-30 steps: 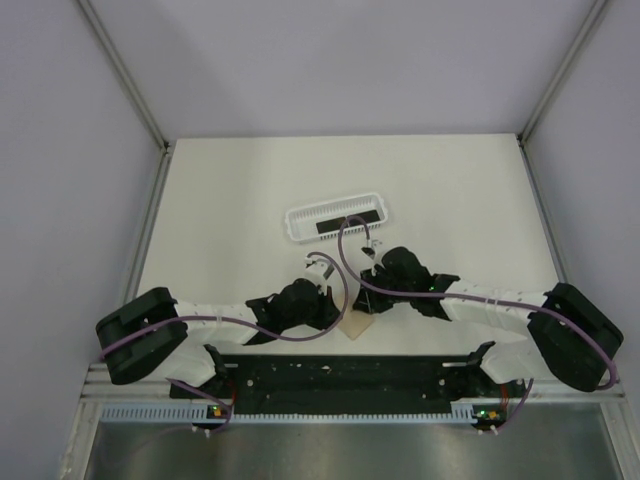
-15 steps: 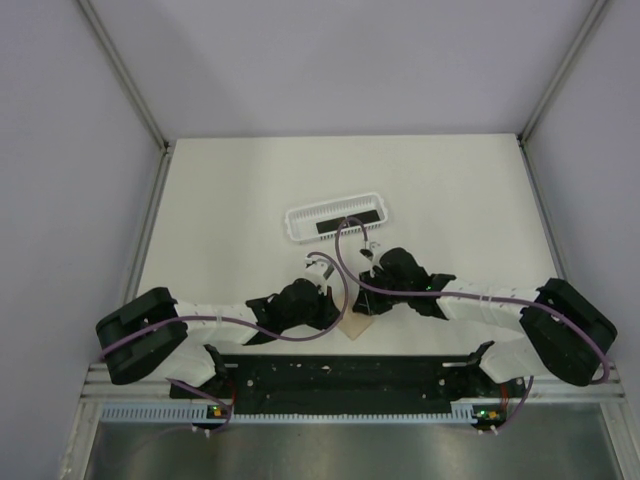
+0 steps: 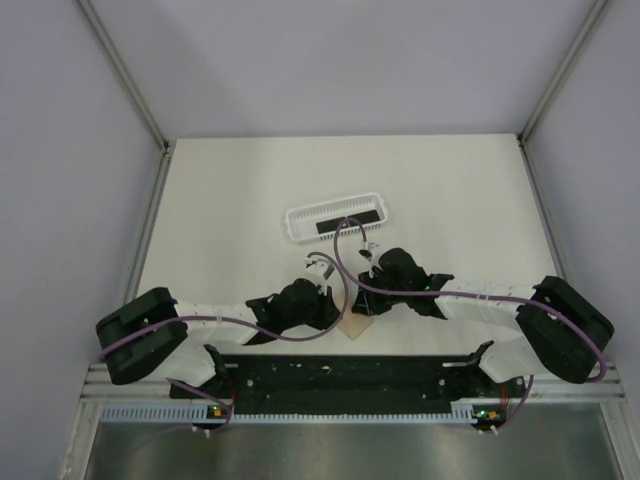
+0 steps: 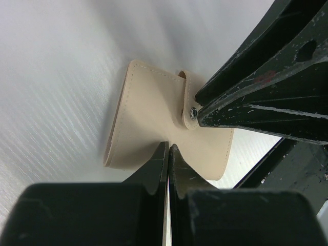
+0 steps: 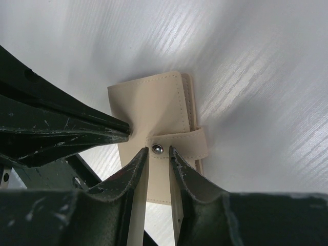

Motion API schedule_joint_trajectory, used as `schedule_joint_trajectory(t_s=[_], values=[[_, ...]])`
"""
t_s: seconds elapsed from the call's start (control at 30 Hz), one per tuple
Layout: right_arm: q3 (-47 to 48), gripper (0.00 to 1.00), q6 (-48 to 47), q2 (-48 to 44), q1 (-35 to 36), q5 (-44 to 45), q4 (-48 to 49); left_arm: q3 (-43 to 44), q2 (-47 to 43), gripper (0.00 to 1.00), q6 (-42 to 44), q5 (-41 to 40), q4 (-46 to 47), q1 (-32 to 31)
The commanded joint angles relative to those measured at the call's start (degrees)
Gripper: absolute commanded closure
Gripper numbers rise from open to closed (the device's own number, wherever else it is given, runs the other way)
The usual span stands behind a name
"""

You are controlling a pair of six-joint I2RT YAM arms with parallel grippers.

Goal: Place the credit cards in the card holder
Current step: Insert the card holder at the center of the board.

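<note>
The tan card holder (image 4: pixel 151 128) lies flat on the table near the front edge (image 3: pixel 356 327), its strap snapped shut. My left gripper (image 4: pixel 168 147) is shut, with its tips resting on the holder's face. My right gripper (image 5: pixel 158 150) is narrowly open. Its fingertips (image 5: pixel 143 154) sit on either side of the strap's metal snap (image 5: pixel 157 148) and grip nothing. In the top view the two grippers meet over the holder, left gripper (image 3: pixel 338 312) and right gripper (image 3: pixel 364 304). Two black credit cards lie in the white basket (image 3: pixel 300 215).
The white perforated basket sits just beyond the grippers, mid-table. The black base rail (image 3: pixel 345 375) runs along the near edge right in front of the holder. Purple cables (image 3: pixel 345 255) loop above both wrists.
The right arm's elbow has crept slightly leftward. The grippers and the card holder stay where they were.
</note>
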Motion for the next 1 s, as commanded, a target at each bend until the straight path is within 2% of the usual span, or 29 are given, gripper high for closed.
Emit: schedule_joint_trajectory(t_s=[0.0, 0.73, 0.97], values=[[2.17, 0.78, -0.61, 0.73, -0.05, 0.35, 1.31, -0.02, -0.12, 1.0, 0.13, -0.37, 0.36, -0.3], [8.41, 0.78, -3.86, 5.04, 5.05, 8.26, -10.47, -0.46, -0.13, 1.0, -0.04, -0.37, 0.8, -0.21], [10.34, 0.86, -4.39, 6.97, 6.98, 10.02, -14.33, -0.46, -0.12, 1.0, 0.04, -0.37, 0.89, -0.21]])
